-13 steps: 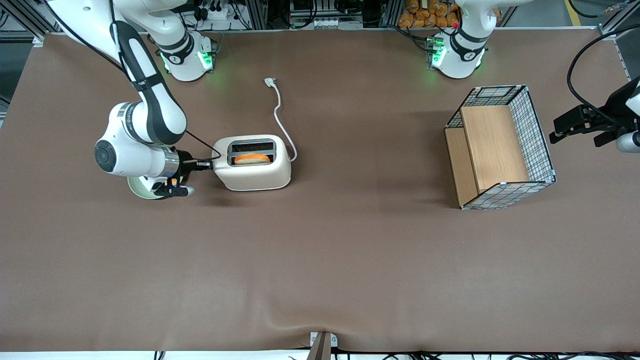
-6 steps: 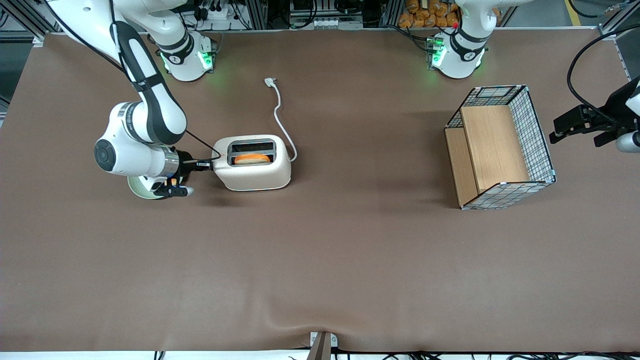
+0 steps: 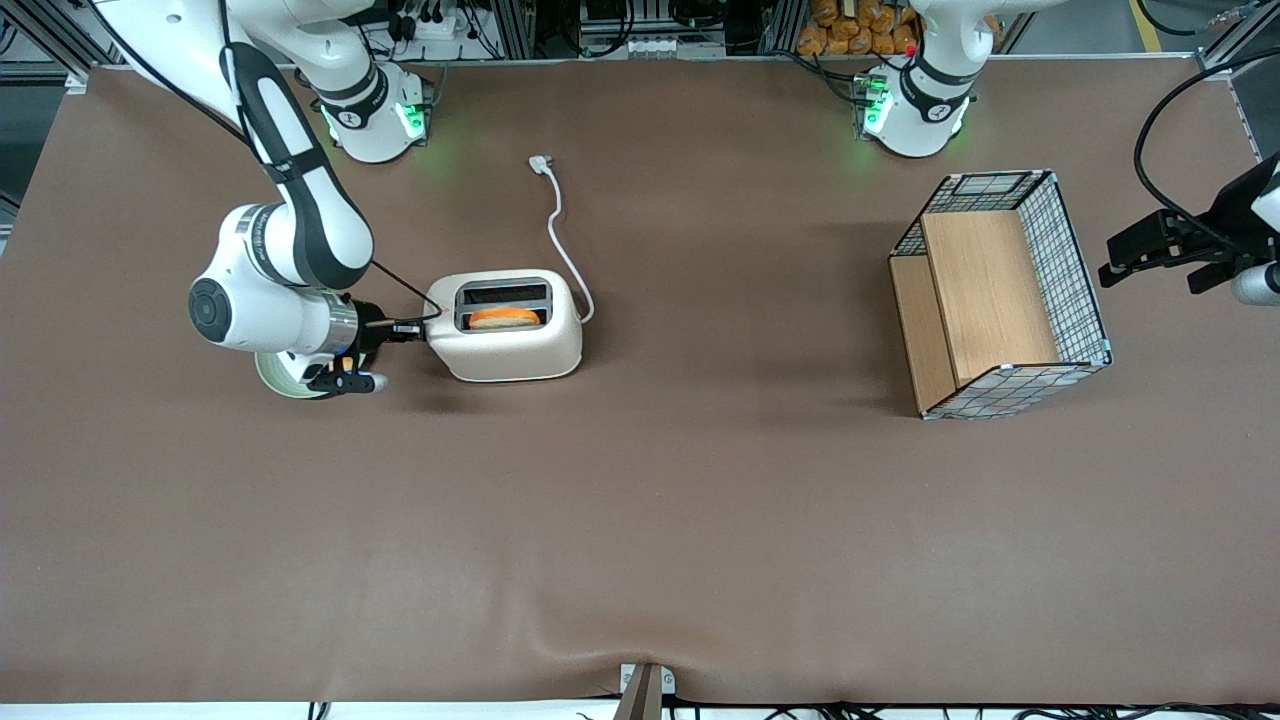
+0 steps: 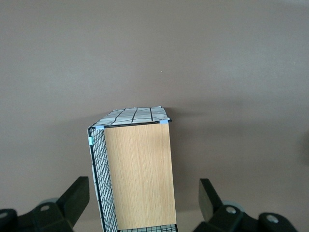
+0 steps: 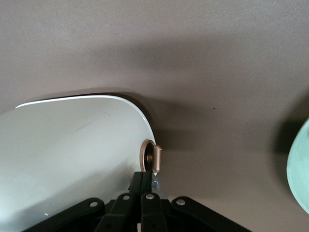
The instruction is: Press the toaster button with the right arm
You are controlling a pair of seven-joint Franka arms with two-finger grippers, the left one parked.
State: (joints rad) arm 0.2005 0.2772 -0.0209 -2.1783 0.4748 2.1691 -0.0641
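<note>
The cream-white toaster (image 3: 520, 345) stands on the brown table, with a slice of toast (image 3: 505, 318) in the slot nearer the front camera. The right arm (image 3: 290, 250) reaches down beside it. Its black gripper (image 3: 410, 328) is at the toaster's narrow end, fingers shut together and holding nothing. In the right wrist view the gripper (image 5: 148, 175) touches the toaster's end wall (image 5: 72, 145) just under a round bronze knob (image 5: 150, 157). A small grey bit of the toaster button (image 5: 155, 182) shows right beside the fingertips; the rest of it is hidden.
The toaster's white cord (image 3: 562, 235) runs away from the front camera to a loose plug (image 3: 540, 162). A pale green round object (image 3: 280, 378) lies under the arm's wrist and also shows in the right wrist view (image 5: 300, 169). A wire basket with wooden panels (image 3: 1000, 290) stands toward the parked arm's end.
</note>
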